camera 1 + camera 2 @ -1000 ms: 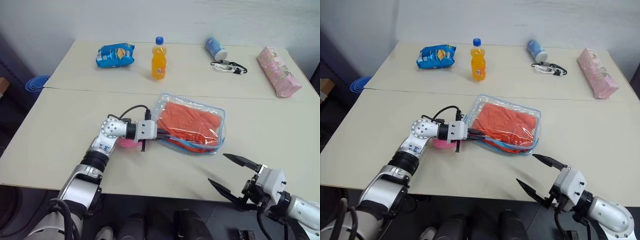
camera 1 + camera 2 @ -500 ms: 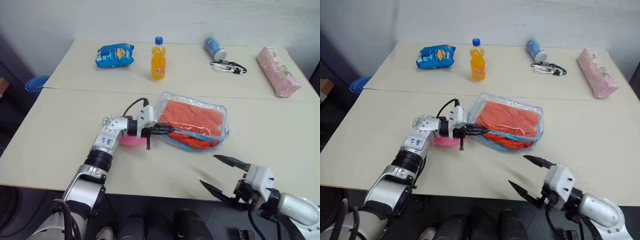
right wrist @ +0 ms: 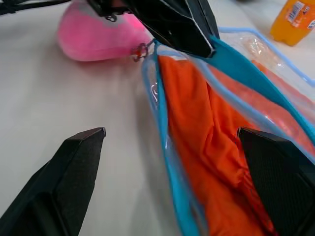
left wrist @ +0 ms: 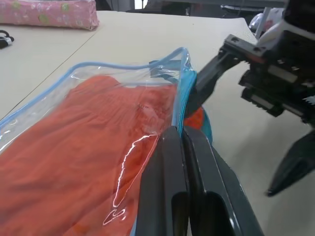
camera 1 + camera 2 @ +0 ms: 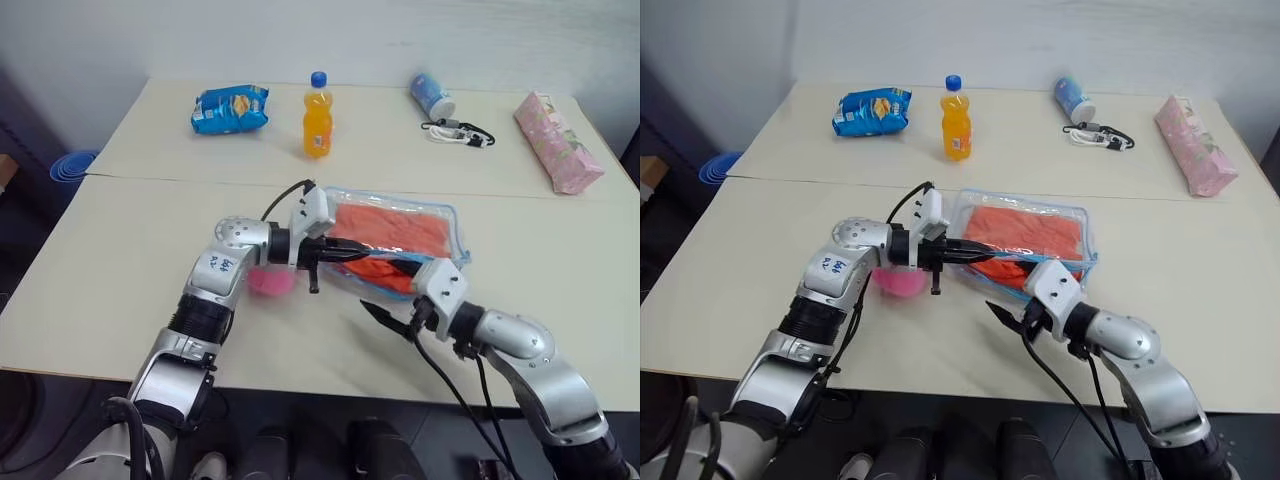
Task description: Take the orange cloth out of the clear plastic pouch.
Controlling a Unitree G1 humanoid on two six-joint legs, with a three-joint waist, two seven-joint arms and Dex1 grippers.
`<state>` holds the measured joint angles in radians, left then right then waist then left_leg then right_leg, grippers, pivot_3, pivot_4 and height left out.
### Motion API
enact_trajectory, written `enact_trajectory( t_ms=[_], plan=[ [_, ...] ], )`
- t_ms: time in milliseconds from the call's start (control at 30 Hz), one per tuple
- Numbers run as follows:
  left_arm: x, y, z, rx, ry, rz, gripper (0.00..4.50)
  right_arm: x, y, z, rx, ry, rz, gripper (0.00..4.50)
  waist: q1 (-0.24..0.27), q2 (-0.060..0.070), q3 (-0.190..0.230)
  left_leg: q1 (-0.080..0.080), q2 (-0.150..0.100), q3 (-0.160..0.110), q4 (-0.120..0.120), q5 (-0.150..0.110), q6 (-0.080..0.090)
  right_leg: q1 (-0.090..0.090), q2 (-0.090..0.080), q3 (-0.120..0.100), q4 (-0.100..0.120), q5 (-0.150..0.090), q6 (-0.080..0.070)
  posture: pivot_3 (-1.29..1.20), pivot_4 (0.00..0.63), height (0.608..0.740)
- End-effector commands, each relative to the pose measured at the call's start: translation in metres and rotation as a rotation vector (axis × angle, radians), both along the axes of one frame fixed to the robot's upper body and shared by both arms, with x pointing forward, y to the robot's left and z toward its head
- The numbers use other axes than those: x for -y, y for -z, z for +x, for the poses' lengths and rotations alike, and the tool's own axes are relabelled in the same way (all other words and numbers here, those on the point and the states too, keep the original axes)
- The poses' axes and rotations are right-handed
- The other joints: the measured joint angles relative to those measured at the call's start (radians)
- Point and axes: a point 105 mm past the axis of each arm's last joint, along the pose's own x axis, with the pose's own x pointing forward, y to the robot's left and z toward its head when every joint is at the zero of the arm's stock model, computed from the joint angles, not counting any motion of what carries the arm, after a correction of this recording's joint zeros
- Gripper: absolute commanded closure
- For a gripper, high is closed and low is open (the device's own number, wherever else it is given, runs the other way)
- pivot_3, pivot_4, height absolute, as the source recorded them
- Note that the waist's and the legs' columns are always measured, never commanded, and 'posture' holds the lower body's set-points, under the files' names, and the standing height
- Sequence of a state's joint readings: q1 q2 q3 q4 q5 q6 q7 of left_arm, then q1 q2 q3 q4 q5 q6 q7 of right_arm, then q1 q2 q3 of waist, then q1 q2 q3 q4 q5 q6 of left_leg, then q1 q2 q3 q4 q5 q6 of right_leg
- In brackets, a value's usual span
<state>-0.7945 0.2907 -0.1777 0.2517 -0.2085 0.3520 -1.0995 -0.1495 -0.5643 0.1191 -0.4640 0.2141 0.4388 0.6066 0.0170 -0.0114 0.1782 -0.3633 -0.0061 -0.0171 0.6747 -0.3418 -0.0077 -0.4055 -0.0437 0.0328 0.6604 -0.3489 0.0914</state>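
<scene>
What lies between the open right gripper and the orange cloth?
Only the blue-edged open rim of the clear plastic pouch; the right wrist view shows the orange cloth just beyond the right gripper.

Two beige rectangular laminate tabletops (image 5: 120, 270) stand butted edge to edge, with a straight dark seam (image 5: 180, 181) running across between them. A plain pale wall (image 5: 300, 35) rises directly behind the far tabletop. A blue round plastic object (image 5: 68, 166) sits on the dark floor (image 5: 20, 240) beside the tables' left edge.
</scene>
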Motion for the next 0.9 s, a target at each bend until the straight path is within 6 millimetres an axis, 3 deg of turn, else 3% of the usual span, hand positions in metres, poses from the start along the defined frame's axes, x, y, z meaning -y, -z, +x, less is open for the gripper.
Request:
enact_trajectory(
  t_ms=[33, 167, 333, 500, 900],
  plan=[
    [0.0, -0.007, -0.003, 0.033, 0.006, -0.015, 4.49, 0.003, -0.002, 0.011, 0.028, 0.046, -0.02, 0.0, 0.0, 0.001, 0.0, -0.007, 0.0, 0.0, 0.004, 0.0, 0.0, -0.006, 0.0, 0.0, 0.002, 0.0, 0.0, 0.0, 0.15, 0.74],
    [-0.003, -0.004, -0.003, 0.035, -0.004, -0.009, 4.5, 0.002, -0.003, 0.016, 0.032, 0.053, -0.009, 0.52, 0.0, 0.001, 0.0, -0.01, 0.0, 0.0, 0.006, 0.0, 0.0, -0.009, 0.0, 0.0, 0.003, 0.0, 0.0, 0.0, 0.15, 0.74],
    [-0.006, 0.001, -0.003, 0.038, -0.012, 0.003, 4.5, -0.004, -0.009, 0.01, 0.016, 0.009, 0.057, 2.22, -0.003, 0.001, 0.0, -0.01, 0.0, 0.0, 0.006, 0.0, 0.0, -0.008, 0.0, 0.0, 0.004, 0.0, 0.0, 0.0, 0.15, 0.74],
    [-0.007, 0.004, -0.004, 0.031, -0.013, 0.002, 4.5, 0.008, -0.005, 0.021, 0.053, 0.105, -0.026, 2.22, -0.006, 0.001, 0.0, -0.01, 0.0, 0.0, 0.006, 0.0, 0.0, -0.008, 0.0, 0.0, 0.004, 0.0, 0.0, 0.0, 0.15, 0.74],
    [-0.005, 0.005, -0.003, 0.022, -0.011, -0.004, 4.5, -0.004, 0.012, 0.026, 0.185, 0.026, -0.32, 2.22, -0.019, 0.001, 0.0, -0.01, 0.0, 0.0, 0.007, 0.0, 0.0, -0.008, 0.0, 0.0, 0.004, 0.0, 0.0, 0.0, 0.15, 0.74]
  ],
)
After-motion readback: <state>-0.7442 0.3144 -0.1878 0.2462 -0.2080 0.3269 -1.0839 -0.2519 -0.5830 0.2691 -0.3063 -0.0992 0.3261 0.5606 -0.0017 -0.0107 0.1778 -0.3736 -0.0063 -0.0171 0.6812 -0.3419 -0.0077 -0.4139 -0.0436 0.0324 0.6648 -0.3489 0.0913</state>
